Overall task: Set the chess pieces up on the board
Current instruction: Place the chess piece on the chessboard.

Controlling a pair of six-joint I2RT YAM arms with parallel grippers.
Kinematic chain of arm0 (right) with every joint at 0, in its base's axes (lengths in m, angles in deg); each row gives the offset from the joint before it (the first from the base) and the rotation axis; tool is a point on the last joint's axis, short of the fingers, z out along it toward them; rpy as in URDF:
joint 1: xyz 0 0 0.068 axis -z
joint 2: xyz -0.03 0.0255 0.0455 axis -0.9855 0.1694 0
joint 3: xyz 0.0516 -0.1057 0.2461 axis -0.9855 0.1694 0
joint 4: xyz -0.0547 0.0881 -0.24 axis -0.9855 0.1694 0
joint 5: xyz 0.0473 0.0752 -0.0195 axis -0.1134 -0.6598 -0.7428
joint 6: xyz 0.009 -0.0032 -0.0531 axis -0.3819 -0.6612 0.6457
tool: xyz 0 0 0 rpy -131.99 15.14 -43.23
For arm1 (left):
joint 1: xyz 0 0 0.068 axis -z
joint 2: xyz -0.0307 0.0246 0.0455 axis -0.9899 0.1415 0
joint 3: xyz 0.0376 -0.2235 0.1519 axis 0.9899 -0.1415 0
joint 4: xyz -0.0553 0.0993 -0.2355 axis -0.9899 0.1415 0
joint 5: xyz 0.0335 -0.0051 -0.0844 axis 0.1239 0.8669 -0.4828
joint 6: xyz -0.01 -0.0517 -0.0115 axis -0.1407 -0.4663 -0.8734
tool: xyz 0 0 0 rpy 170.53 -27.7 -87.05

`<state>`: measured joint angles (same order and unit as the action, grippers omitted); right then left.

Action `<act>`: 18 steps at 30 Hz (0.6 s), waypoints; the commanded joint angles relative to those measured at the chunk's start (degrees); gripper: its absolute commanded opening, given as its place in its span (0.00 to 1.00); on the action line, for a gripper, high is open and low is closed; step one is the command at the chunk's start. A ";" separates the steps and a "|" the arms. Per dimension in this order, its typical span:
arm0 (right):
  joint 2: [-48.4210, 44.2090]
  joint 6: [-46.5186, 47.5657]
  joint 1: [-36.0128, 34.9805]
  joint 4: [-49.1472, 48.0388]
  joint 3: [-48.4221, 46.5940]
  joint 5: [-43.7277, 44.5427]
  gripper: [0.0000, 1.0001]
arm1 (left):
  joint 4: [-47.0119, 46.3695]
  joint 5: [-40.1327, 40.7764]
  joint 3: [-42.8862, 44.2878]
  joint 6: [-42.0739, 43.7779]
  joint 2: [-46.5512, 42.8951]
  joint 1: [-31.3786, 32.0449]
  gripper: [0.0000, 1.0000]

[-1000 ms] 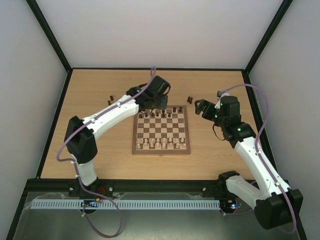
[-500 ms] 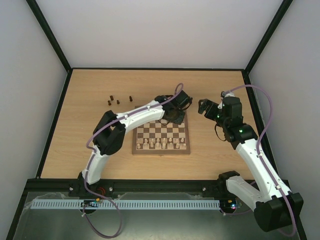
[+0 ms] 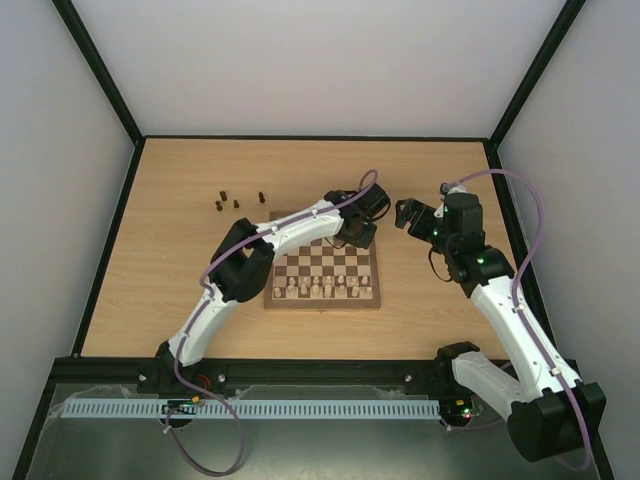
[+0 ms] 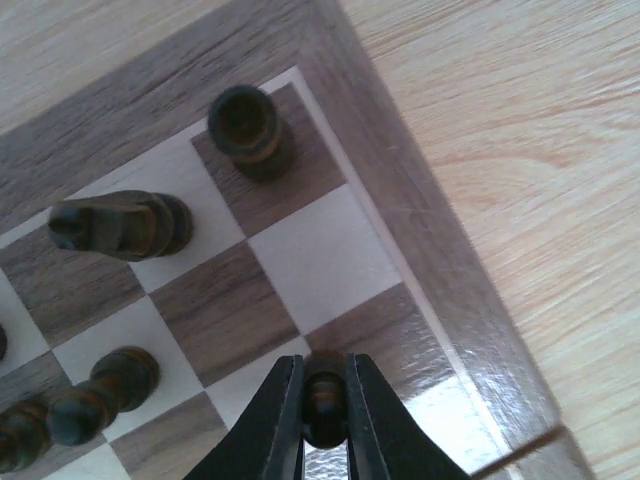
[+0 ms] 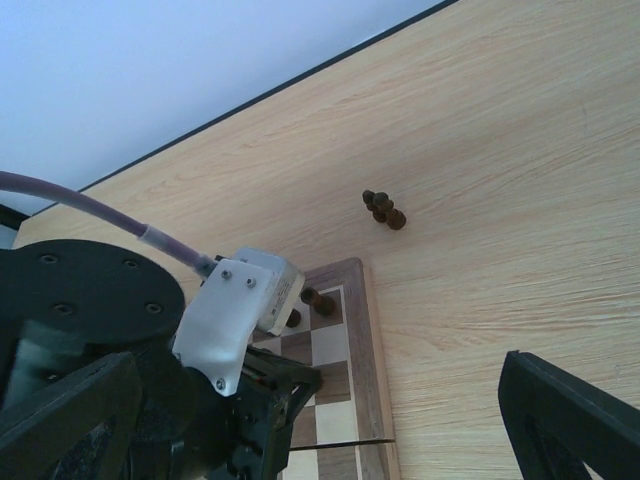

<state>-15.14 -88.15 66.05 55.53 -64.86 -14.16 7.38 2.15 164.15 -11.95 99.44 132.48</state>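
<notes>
Evidently a small dark piece [image 4: 324, 388] is pinched between the closed fingers of the left gripper [image 4: 324, 405]. It is held low over the edge squares of the board [image 4: 400, 200], just inside the framed border. It should be lowered straight down, centred on one empty square, and released only once its base is judged seated, so that the dark corner piece [image 4: 245, 125] and its neighbour [image 4: 120, 225] are not knocked.

The right gripper [image 3: 408, 214] is held wide open and empty beside the board, near a loose cluster of dark pieces [image 5: 383, 208] on the table [image 5: 500, 150].

The held piece's base is covered by the fingers, so its kind and its contact with the board cannot be told. In the top view the far rank is hidden by the left arm [image 3: 290, 225].
</notes>
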 commanded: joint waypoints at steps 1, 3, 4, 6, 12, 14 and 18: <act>0.63 -0.35 0.35 0.35 0.54 -1.13 0.99 | 2.64 1.86 1.69 0.76 0.39 -1.52 0.08; 0.81 -0.33 0.37 0.26 0.59 -1.41 0.99 | 2.49 2.44 1.60 0.71 0.48 -1.94 0.08; 0.86 -0.35 0.38 0.25 0.60 -1.47 0.99 | 2.30 2.58 1.60 0.69 0.52 -2.13 0.08; 0.95 -0.35 0.31 0.17 0.58 -1.68 0.99 | 1.99 2.70 1.52 0.75 0.76 -2.58 0.08; 1.18 -0.27 0.36 0.12 0.64 -1.91 0.99 | 0.79 2.77 1.11 0.77 1.23 -3.46 0.08; 1.25 -0.27 0.38 0.01 0.64 -2.13 0.99 | 0.39 2.71 0.97 0.91 1.35 -3.52 0.08; 1.48 -0.27 0.31 -0.09 0.63 -2.44 0.99 | -0.19 2.29 0.73 1.06 1.42 -3.59 0.08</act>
<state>-14.24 -88.15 66.07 55.49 -64.75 -15.99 7.43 4.37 164.40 -11.56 100.05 129.09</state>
